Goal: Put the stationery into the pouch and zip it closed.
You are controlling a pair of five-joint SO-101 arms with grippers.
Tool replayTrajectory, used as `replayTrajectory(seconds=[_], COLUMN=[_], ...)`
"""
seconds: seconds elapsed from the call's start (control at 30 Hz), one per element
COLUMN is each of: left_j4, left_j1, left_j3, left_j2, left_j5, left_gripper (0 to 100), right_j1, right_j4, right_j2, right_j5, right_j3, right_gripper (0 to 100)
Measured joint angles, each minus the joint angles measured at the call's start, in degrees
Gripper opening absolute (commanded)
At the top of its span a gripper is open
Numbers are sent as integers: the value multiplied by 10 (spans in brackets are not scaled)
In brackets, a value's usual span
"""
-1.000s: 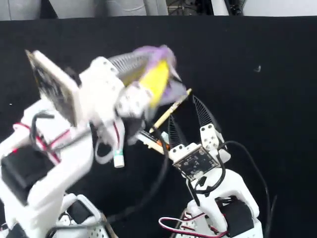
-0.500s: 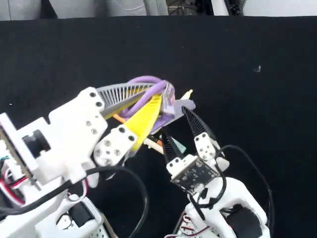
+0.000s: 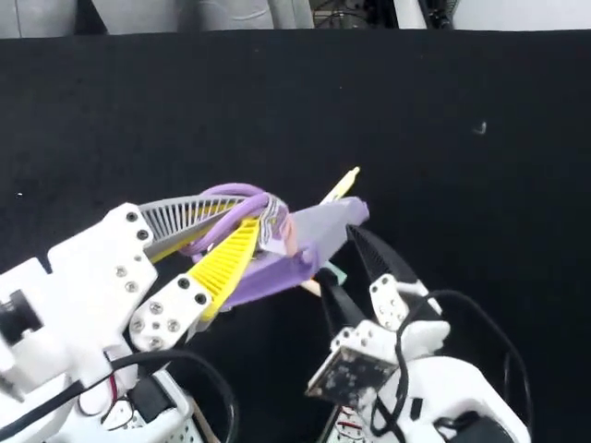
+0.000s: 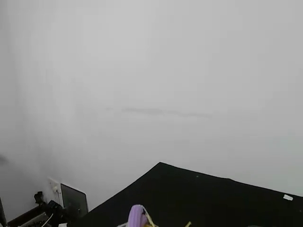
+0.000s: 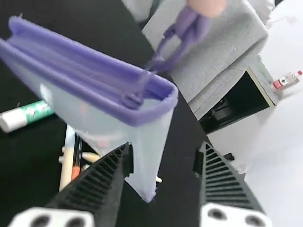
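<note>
The left gripper (image 3: 263,220) was at the near left of the table (image 3: 462,111). Its yellow and grey fingers (image 3: 226,263) were pressed together on one end of the purple pouch (image 3: 309,245), where the purple cord (image 3: 231,196) looped over them. The pouch stretched from that grip toward the right, lifted off the table, and its far-right end lay just beyond the tips of the open black fingers of the right gripper (image 3: 336,251).

In the right wrist view the pouch (image 5: 94,109) hung with its zipper edge upward and one clear corner pointing down in front of the gap of the right gripper (image 5: 164,145). The fingers (image 5: 102,182) were spread wide toward that corner (I could not tell whether they touched it). I also could not tell whether the zipper was fully shut.

A cream pencil (image 3: 340,185) lay on the table just beyond the pouch. Under the pouch lay a green and white stick (image 5: 26,116) and more pencils (image 5: 70,156).

The left wrist view showed a purple tip of the pouch (image 4: 138,216) against the table (image 4: 213,198).
</note>
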State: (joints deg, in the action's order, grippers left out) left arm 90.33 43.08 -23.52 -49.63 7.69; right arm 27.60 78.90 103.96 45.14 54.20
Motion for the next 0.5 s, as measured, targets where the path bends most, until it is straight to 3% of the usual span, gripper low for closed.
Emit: replayTrajectory(seconds=[0.27, 0.5], left_j4=[10, 10], left_j1=[0, 0], left_j3=[0, 0], left_j2=[1, 1], left_j5=[0, 0], left_gripper=[30, 30], right_j1=[0, 79], right_j4=[53, 130], right_j2=[0, 0], right_j5=[67, 56], right_j3=[-34, -55], right_gripper=[223, 224])
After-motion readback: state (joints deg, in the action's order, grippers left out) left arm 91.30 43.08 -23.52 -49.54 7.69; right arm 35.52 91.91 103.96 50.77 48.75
